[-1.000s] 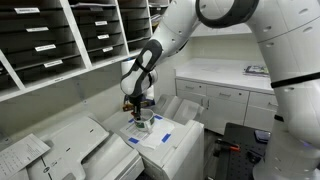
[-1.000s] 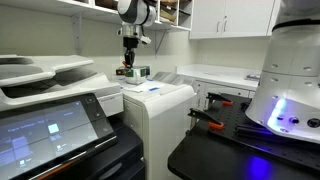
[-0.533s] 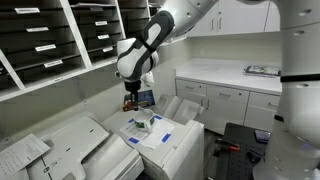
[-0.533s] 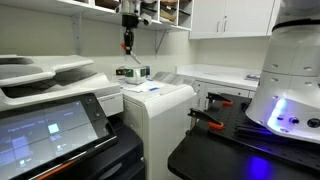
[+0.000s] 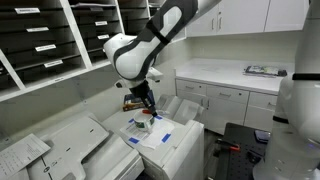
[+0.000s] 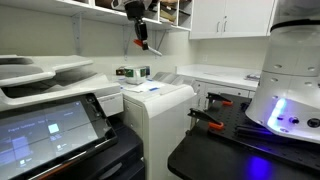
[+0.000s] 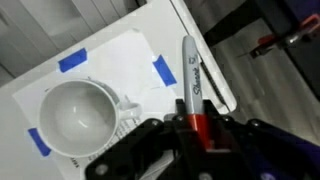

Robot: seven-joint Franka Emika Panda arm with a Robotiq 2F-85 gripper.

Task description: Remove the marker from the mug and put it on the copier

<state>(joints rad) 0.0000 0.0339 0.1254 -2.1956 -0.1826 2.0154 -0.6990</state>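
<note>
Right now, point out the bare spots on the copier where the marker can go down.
Bare: the copier top between the mug and the blue tape beside the marker. Crowded: around the mug, next to the pincer.

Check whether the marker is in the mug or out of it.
Out. In the wrist view the mug is empty, and the tool grips the marker off to its side.
</note>
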